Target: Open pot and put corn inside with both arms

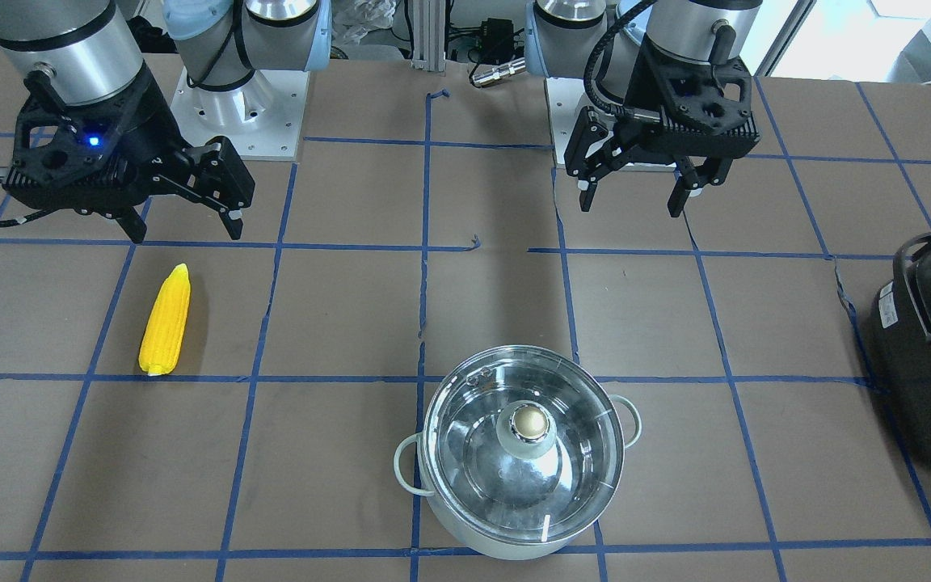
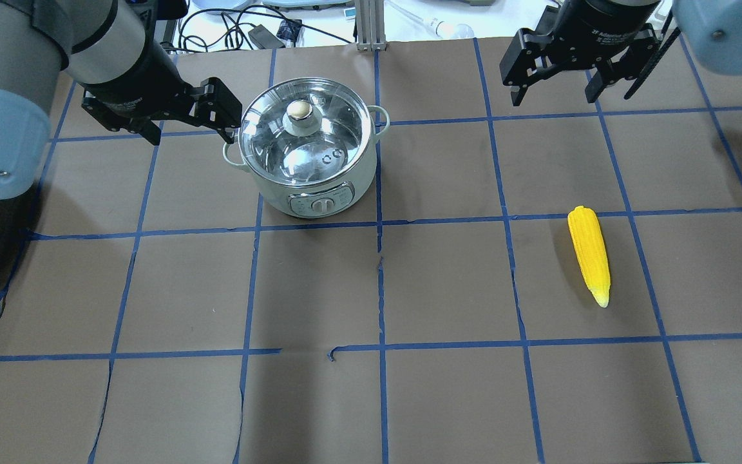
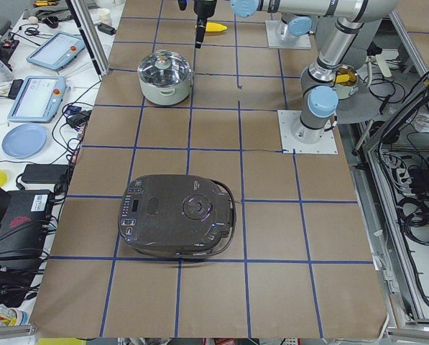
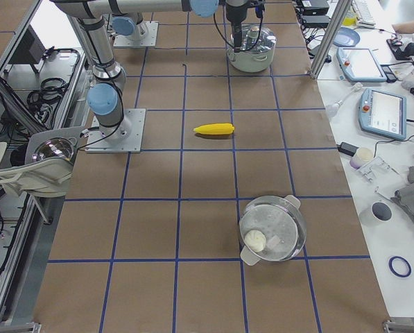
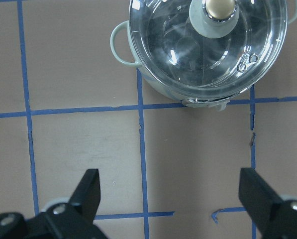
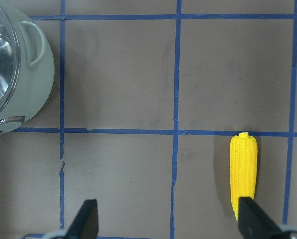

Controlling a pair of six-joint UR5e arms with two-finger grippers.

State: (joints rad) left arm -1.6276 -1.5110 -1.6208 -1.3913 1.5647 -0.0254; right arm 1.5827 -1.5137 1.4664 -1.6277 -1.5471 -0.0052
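– At nine o'clock of the pot, overhead view: first entry?
– Left gripper. Jaws spread wide, holding nothing. Probable reason for the station: it is the arm nearer the lid, so the opening likely falls to it.
– Next item rightward?
– Pot, one, upright on the table, toward eleven o'clock of its centre. Glass lid seated, brass knob on top. Through the glass, only bare steel.
– Further right?
– Right gripper, jaws likewise wide apart and empty, at twelve o'clock of the corn. Corn lies flat at four o'clock of the pot, well apart from it, tapered end toward six. Judged: that arm waits on the corn's side to fetch it once the lid is off.
– Discrepancies between views?
– Overhead makes the left gripper seem to touch a pot handle, but the front-facing and left-wrist views show them apart. Only overhead shows the pot's dial panel. Exterior left alone shows the whole dark appliance. Exterior right alone shows the whole of a second, open pot.
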